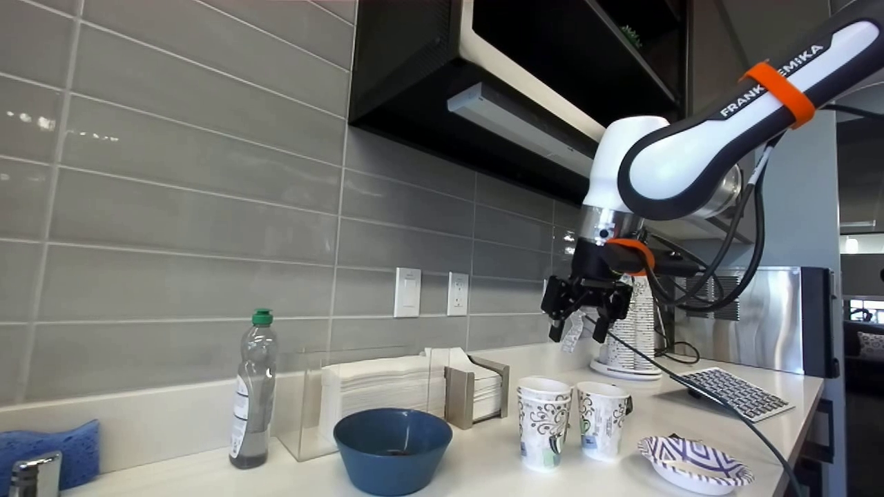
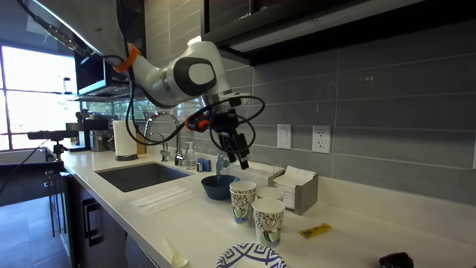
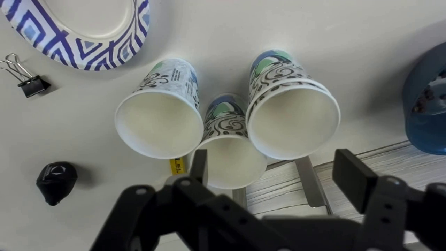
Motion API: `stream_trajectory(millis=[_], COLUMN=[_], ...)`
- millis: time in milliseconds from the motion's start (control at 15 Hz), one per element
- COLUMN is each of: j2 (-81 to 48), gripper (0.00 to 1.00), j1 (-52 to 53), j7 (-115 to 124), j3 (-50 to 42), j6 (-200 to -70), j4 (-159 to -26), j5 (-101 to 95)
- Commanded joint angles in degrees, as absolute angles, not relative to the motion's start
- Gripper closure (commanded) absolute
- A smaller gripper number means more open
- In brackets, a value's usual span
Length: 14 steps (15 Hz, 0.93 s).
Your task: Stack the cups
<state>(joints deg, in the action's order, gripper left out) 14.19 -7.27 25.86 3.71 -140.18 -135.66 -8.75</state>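
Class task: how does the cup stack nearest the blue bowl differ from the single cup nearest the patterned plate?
The cup stack shows two rims, the single cup one. In the wrist view, small print faces the camera on the single cup, scrolls on the cup stack. Both are white with dark scrolls and stand upright, mouths up.

In my wrist view the right edge cuts off the round blue bowl (image 3: 423, 134), and I can't identify the dark bits (image 3: 424, 101) inside. The purple-and-white paper plate (image 3: 94, 52) runs off the top; beside it, a scroll-printed white paper cup (image 3: 160, 123) covers part of a yellow packet (image 3: 178, 166). In an exterior view that cup hides the base of another white cup (image 2: 270, 192), and my black gripper (image 2: 238, 162) partly blocks the clear plastic bottle (image 2: 223, 166).
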Motion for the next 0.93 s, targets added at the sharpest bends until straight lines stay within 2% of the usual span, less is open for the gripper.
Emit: stream_trajectory(millis=[0,867], j2=[13.89,6.57], gripper=[0.00,0.00], j1=[-9.15,-12.60], j7=[30.03,39.66], j3=[1.89,-4.49], j6=[-140.56,-138.73], j4=[-136.79,-135.74], j5=[-8.70,-7.96])
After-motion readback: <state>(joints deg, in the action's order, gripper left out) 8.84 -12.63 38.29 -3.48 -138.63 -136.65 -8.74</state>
